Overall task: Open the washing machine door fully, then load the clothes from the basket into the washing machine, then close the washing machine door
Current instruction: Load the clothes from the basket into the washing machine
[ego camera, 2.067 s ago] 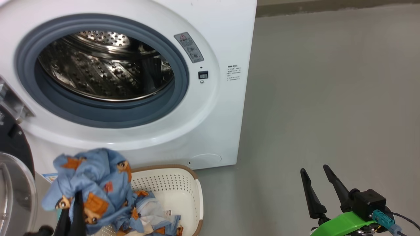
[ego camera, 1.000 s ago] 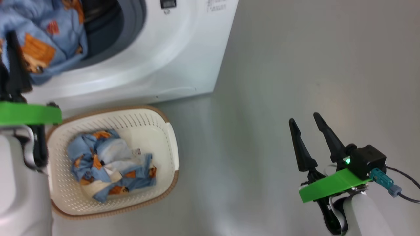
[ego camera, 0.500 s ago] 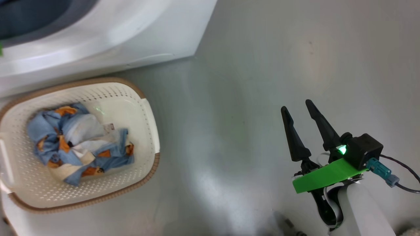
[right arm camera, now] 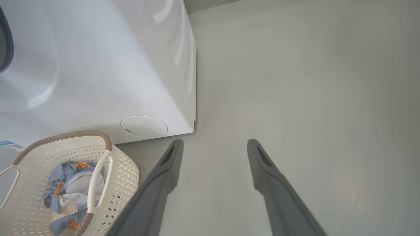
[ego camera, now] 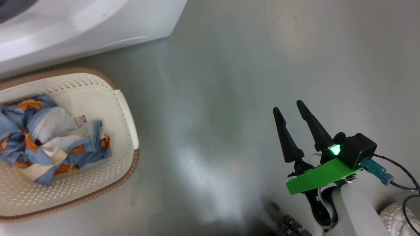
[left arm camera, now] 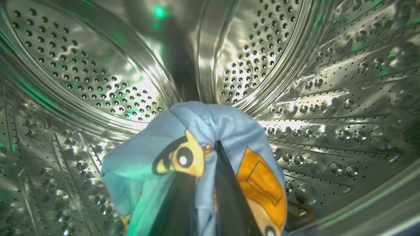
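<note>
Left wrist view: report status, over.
Left jaws shut on light blue cartoon-print garment, inside perforated steel drum. Right jaws open, empty. More blue printed clothes in cream perforated plastic basket. Nothing in the way.

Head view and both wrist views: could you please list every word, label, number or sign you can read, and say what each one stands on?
No text is legible in any view.
Small white label inside the basket: print too small to read.
Blue sticker on the washing machine front: cut off at the picture edge and blurred.
Clothes: cartoon figures, no lettering that I can make out.
</note>
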